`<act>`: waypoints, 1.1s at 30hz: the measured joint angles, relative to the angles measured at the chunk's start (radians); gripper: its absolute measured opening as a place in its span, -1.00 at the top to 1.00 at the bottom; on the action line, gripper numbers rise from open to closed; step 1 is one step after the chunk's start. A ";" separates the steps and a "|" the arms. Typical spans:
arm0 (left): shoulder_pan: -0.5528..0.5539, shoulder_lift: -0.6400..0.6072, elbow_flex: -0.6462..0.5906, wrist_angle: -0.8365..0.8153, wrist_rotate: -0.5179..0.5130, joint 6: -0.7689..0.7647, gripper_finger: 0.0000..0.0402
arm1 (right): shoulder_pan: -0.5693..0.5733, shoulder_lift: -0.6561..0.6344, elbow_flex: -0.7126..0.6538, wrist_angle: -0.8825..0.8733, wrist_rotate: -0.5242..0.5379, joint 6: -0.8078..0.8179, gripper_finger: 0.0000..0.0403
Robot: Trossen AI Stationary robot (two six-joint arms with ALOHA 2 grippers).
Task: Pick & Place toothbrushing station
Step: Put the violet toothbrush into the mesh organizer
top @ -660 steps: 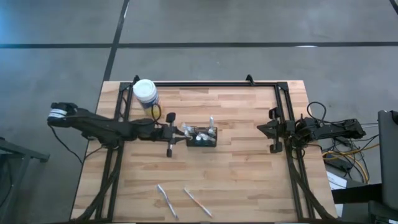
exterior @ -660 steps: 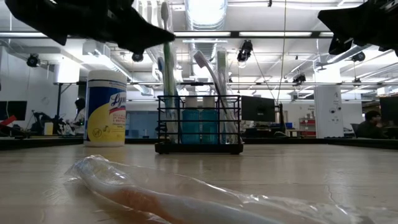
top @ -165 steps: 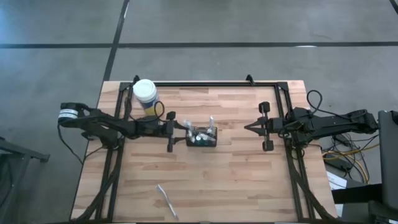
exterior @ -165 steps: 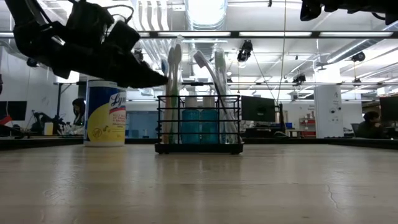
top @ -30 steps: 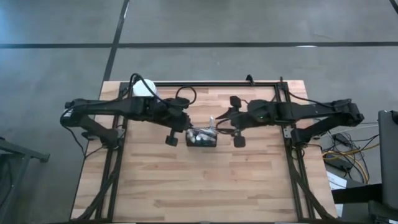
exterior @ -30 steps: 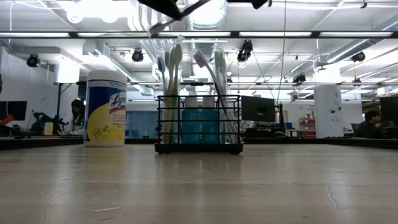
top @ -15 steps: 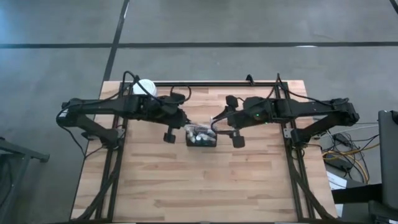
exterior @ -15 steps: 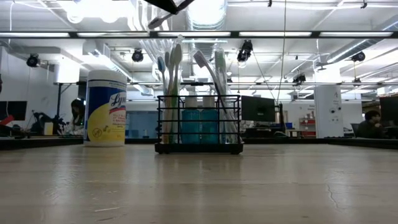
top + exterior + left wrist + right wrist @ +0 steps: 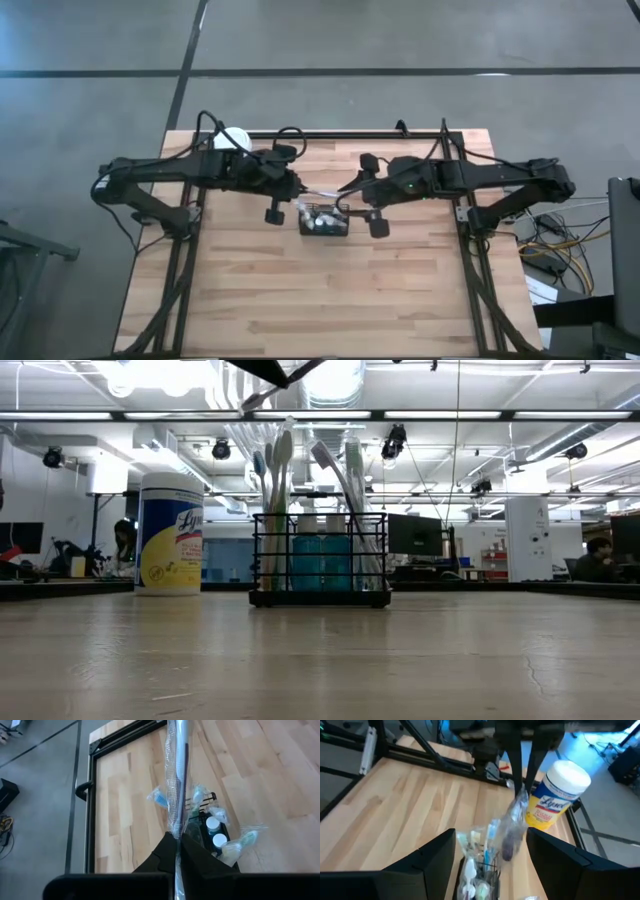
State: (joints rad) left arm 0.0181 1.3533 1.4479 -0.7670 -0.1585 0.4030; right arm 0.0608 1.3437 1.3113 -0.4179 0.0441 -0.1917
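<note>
The toothbrushing station, a black wire-mesh caddy (image 9: 325, 220), stands upright on its base near the table's middle, with several toothbrushes (image 9: 280, 480) standing in it. My left gripper (image 9: 297, 190) hovers just above and to the far-left of it, shut on a plastic-wrapped toothbrush (image 9: 178, 775) that reaches toward the table's right. My right gripper (image 9: 347, 190) faces it from the right, open. Its two fingers (image 9: 437, 857) stand on either side of the toothbrush's free end (image 9: 511, 832) without touching it. My left gripper pinches the wrapped toothbrush near one end (image 9: 176, 827) between its two fingers, through the clear wrapper. The fingers slant down from the table's left and cross the toothbrush at an angle. It juts out past the fingertips, lifted clear above the caddy.
A yellow wipes jar with a white lid (image 9: 232, 138) stands at the table's far left corner (image 9: 170, 535). A black frame (image 9: 330, 133) runs along the far and side edges. Bare wood lies between the caddy and the near edge.
Both grippers have shifted: my left one slightly toward the table's far edge with the wrapped toothbrush, my right one a good way toward the left. The caddy has stayed put.
</note>
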 joint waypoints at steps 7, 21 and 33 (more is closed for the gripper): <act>0.000 0.000 0.000 0.001 0.001 0.002 0.96 | 0.000 0.028 0.016 0.013 0.007 -0.026 -0.07; 0.000 0.000 -0.003 0.002 0.008 0.010 0.96 | -0.004 0.094 0.041 -0.012 0.015 -0.050 0.47; 0.000 0.000 -0.014 0.014 0.010 -0.005 0.93 | -0.004 0.083 0.044 -0.014 0.074 -0.085 0.90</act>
State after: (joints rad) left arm 0.0177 1.3534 1.4338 -0.7531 -0.1489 0.3977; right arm 0.0570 1.4269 1.3556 -0.4323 0.1184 -0.2771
